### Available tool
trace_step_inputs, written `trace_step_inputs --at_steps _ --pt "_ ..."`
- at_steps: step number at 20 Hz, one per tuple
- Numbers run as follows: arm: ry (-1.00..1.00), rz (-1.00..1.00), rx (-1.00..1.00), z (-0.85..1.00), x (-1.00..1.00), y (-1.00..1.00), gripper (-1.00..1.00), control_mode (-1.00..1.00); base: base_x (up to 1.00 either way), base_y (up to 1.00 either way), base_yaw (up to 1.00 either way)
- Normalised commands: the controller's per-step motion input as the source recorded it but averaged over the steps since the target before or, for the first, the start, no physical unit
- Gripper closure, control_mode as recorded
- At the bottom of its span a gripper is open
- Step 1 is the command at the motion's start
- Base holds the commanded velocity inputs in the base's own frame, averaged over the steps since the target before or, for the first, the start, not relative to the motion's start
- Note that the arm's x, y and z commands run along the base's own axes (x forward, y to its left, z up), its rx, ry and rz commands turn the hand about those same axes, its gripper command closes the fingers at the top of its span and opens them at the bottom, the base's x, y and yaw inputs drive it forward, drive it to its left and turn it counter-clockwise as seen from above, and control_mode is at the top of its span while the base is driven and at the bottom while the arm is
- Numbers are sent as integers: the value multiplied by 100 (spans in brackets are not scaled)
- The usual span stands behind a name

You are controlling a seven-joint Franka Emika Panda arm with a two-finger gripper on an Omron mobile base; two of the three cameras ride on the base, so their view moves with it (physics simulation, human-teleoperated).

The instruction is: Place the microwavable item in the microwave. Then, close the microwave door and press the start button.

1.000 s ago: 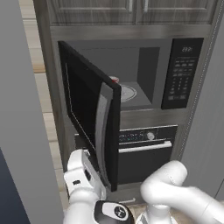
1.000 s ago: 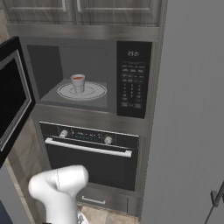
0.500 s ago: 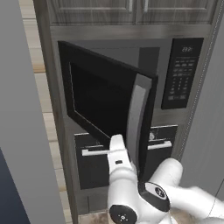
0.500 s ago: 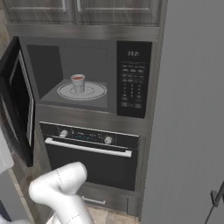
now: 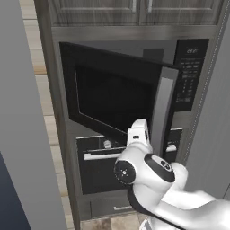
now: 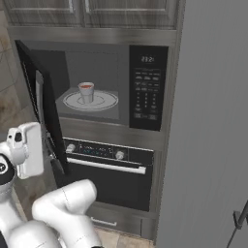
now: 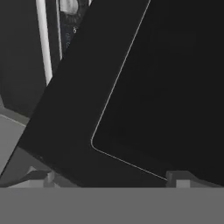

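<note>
The pale cup [image 6: 86,92] with reddish-brown liquid stands upright on the round glass turntable [image 6: 102,101] inside the microwave [image 6: 97,58] cavity. The black microwave door [image 5: 112,96] is about half closed, its silver bar handle [image 5: 162,114] swung out toward me. My white hand [image 5: 137,134] rests against the door's lower outer face. In the hand view the door's dark window [image 7: 175,87] sits right ahead of my gripper [image 7: 109,179]. The gripper is open, its fingertips [image 7: 41,177] spread wide with nothing held. The keypad panel [image 6: 147,89] is to the right of the cavity.
A knobbed oven [image 6: 109,167] with a horizontal handle sits directly under the microwave. Wood cabinets [image 6: 87,12] run above it. A tall grey panel [image 6: 213,121] stands close on the right, and another grey panel [image 5: 20,134] on the left.
The microwave door has swung from wide open to about half closed. My hand rose from low beside the door and now presses on its outer face.
</note>
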Motion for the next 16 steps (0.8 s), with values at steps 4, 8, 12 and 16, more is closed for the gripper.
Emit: trace_step_inputs --at_steps 4,8,12,16 --pt "3 -24 0 23 89 -4 -100 -100 0 0 0" --pt "-2 -7 0 0 79 -21 -100 -100 0 0 0" --pt "-9 0 1 1 86 -10 -100 -100 0 0 0" --pt "-5 5 3 12 75 -13 -100 -100 0 0 0"
